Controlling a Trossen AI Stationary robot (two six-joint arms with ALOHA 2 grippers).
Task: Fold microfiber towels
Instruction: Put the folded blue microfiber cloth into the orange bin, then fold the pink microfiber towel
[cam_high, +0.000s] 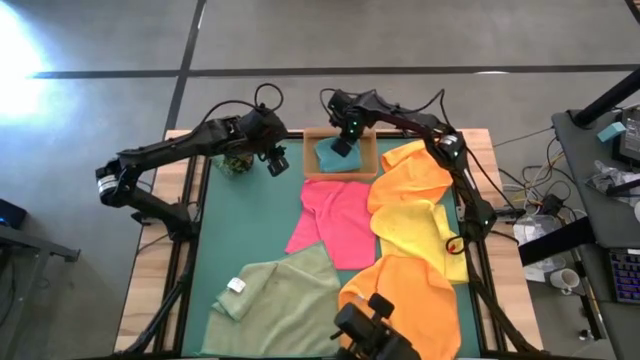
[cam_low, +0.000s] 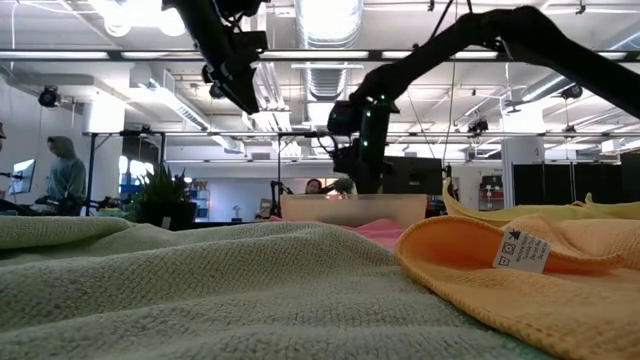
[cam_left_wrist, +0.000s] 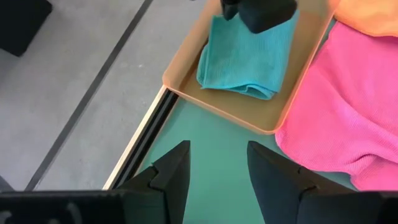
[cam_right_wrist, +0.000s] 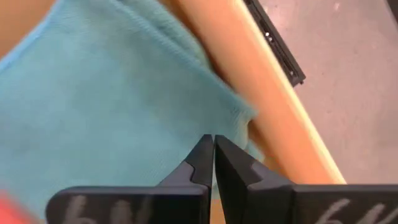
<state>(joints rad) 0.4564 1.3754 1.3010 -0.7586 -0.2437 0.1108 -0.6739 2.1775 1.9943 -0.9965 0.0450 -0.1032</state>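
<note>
Right claw (cam_right_wrist: 213, 163), fingers pressed together and pinching nothing, hovers over the folded teal towel (cam_left_wrist: 245, 59) lying in the plastic tray (cam_high: 368, 170) at the tabletop's far edge. Left claw (cam_left_wrist: 217, 168), spread and empty, hangs beside the tray; pink towel (cam_high: 335, 220) lies nearby.

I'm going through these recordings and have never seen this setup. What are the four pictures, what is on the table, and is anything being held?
Two dark robot arms work at a table. One picture looks straight down, one looks level across the tabletop, and two come from cameras on the wrists. On the green mat lie pink, yellow, orange and sage towels. A folded teal towel sits in the tan tray. The right claw is shut just above it, holding nothing. The left claw hangs open beside the tray.
</note>
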